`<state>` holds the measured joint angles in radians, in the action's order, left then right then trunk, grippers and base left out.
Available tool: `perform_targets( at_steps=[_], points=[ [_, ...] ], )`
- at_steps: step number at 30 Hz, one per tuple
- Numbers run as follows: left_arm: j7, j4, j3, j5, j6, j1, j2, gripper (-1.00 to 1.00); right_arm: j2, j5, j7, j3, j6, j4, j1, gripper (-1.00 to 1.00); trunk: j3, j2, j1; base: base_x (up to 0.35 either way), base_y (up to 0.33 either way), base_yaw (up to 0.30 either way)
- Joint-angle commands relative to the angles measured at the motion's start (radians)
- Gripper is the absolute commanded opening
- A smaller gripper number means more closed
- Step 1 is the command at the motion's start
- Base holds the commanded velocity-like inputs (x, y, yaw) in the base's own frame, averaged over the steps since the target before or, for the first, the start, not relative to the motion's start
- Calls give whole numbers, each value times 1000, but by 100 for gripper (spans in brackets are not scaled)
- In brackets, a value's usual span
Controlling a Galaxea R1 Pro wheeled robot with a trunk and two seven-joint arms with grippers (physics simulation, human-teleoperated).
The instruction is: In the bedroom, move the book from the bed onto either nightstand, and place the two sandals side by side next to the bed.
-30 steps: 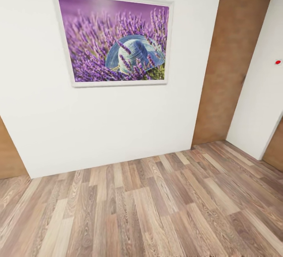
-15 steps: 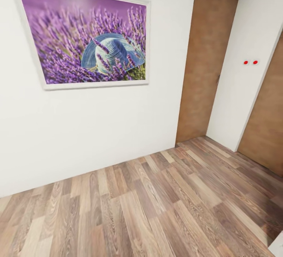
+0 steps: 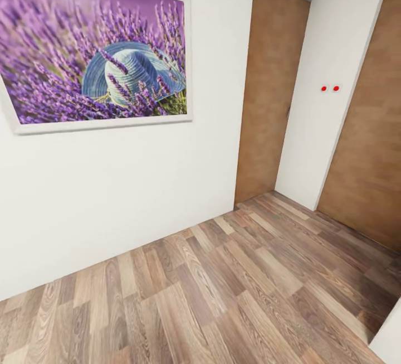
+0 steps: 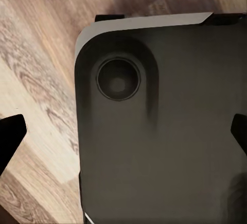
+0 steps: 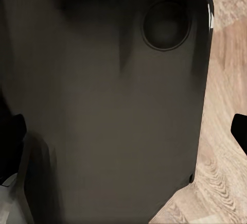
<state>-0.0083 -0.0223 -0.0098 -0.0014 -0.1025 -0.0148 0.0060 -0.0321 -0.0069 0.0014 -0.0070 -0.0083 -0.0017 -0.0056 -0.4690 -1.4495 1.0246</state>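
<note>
A matt white wall [image 3: 139,197], a grained, lightly sheened wood-plank floor [image 3: 234,286], flat matt brown wooden doors [image 3: 270,91] and a smooth dark robot base [image 4: 164,131] are seen.

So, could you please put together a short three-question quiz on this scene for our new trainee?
1. True or false: the picture on the wall shows a blue hat among purple flowers.
2. How many small red dots sit on the strip of wall between the two brown doors?
3. What covers the floor: A) grey carpet, B) wood planks, C) white tiles?

Key
1. True.
2. Two, side by side.
3. B. In the left wrist view the same planks show beside a dark rounded part of the robot, with the left gripper's dark fingertips wide apart at the picture's edges.
</note>
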Motion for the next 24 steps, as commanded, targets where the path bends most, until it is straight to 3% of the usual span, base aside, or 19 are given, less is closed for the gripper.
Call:
perform_targets(
  at_steps=[1,13,24],
  points=[
    [-1,1,-1,0,-3,-1,0,100,0,-1,0,-1,-1,0,-1,100,-1,0,0,265,136,-66],
    [-1,1,-1,0,-3,-1,0,100,0,-1,0,-1,-1,-2,-1,100,-1,0,0,253,170,-20],
    [-1,1,-1,0,-3,-1,0,100,0,-1,0,-1,-1,-3,-1,100,-1,0,0,55,39,-1]
  ],
)
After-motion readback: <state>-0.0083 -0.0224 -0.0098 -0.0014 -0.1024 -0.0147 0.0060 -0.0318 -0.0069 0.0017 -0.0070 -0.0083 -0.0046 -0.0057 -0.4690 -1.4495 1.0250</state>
